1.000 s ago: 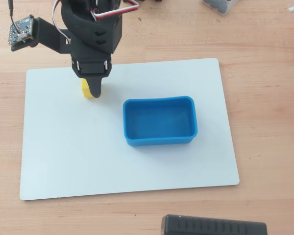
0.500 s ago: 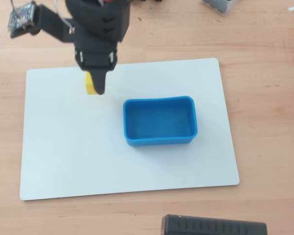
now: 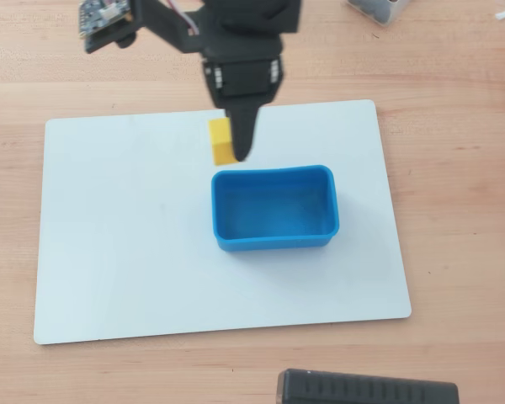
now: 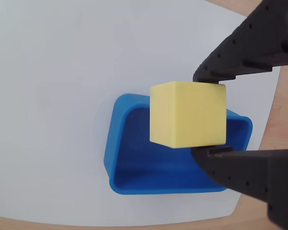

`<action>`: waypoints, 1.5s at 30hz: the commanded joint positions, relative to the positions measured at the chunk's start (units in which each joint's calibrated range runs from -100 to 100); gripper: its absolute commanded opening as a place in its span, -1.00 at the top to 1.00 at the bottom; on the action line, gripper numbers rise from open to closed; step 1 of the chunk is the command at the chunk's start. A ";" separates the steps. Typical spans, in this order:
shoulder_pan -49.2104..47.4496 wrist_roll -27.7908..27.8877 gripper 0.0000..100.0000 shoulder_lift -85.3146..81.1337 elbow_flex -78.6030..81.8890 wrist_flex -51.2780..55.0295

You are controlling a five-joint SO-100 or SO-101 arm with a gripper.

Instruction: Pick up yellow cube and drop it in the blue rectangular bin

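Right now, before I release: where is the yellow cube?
Overhead view: the yellow cube, clamped in the gripper, sits beside the blue bin's upper-left corner, not yet over it.

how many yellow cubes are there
1. The yellow cube is clamped in the gripper, lifted off the white mat, beside the blue rectangular bin's far-left corner in the overhead view. No others visible.

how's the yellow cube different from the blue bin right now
The yellow cube is solid with flat faces; the blue bin is a hollow open tub with rounded corners. The cube is far smaller than the bin. The cube is held off the surface in the end effector, while the bin rests on the white board. Both look plain and single-coloured.
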 commanded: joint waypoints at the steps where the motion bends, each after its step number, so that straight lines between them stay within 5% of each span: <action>1: -3.19 -0.88 0.88 0.04 -11.97 -0.67; 17: -6.62 -1.17 0.87 8.77 -12.42 -8.18; 31: -6.36 -2.00 0.60 9.79 -12.42 -8.76; 39: -3.62 -3.81 0.63 -1.91 -8.15 -6.86; 45: -0.79 -3.47 0.86 -15.29 0.76 -5.62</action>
